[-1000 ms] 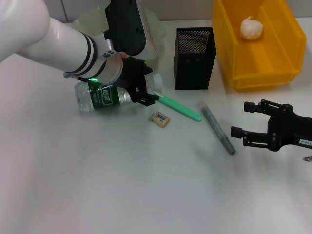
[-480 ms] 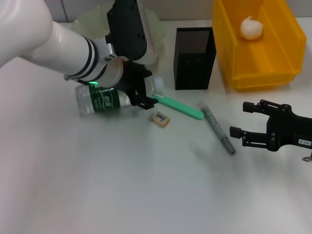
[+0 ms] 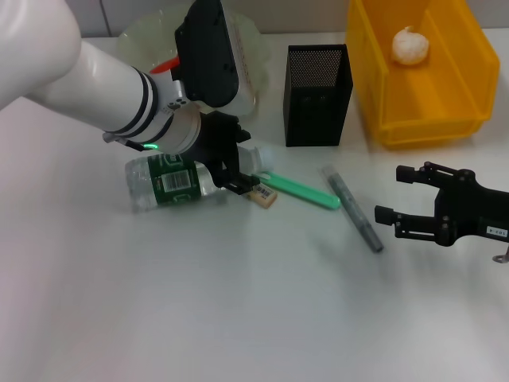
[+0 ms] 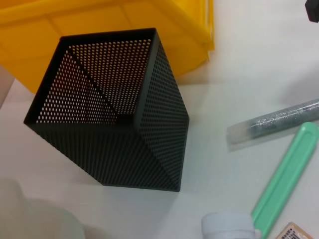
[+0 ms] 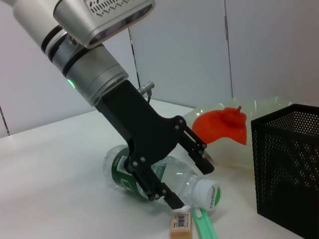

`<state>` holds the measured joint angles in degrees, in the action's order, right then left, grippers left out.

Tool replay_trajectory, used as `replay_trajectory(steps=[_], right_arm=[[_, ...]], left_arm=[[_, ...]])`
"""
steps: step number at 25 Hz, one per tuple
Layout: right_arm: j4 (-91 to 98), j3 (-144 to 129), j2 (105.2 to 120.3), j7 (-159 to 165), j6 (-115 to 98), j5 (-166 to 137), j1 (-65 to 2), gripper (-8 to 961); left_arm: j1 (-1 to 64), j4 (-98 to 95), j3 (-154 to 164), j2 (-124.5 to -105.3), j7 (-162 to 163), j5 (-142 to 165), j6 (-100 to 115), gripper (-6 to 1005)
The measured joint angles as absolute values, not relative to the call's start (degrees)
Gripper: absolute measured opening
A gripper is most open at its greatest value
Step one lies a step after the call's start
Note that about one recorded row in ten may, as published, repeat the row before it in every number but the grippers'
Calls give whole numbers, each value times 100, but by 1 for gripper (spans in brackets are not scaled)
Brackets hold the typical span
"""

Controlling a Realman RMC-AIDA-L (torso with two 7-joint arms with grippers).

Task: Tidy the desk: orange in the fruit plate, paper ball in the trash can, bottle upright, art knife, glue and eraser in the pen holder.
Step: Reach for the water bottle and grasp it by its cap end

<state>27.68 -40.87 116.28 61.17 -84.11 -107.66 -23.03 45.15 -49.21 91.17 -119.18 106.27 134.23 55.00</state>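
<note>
Left gripper (image 3: 235,165) now lower, fingers spread astride the neck of the lying bottle (image 3: 187,180), eraser (image 3: 265,196) just beyond its fingertips, grasp for uprighting judged imminent; right gripper (image 3: 395,199) idle, unclenched.

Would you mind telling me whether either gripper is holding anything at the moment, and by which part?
The left gripper straddles the lying bottle near its neck, fingers open, not gripping. The right gripper hangs open and empty over the table.
</note>
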Motion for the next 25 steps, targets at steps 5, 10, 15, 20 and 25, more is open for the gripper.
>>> replay_trajectory(steps=[5,10,15,20,25], right_arm=[[2768,-4080,11628,6117,-8411,-10766,-2319,834],[2768,-4054,11628,6117,-8410,-10766,-2330,834],[2768,-4043,11628,6118,-8403,-10766,-2347,835],[2768,-4042,11628,6132,-8402,-10748,-2349,834],[2768,-4042,11628,6149,-8402,-10742,-2364,834]], left_arm=[[4497,-4902,9290,-11918,10666,13414,5364,739],[4469,-4911,9484,-11917,10706,13396,5260,728],[4464,-4924,9545,-11918,10700,13388,5255,717],[4464,-4924,9546,-11919,10687,13405,5257,634],[4465,-4966,9545,-11918,10694,13406,5268,520]])
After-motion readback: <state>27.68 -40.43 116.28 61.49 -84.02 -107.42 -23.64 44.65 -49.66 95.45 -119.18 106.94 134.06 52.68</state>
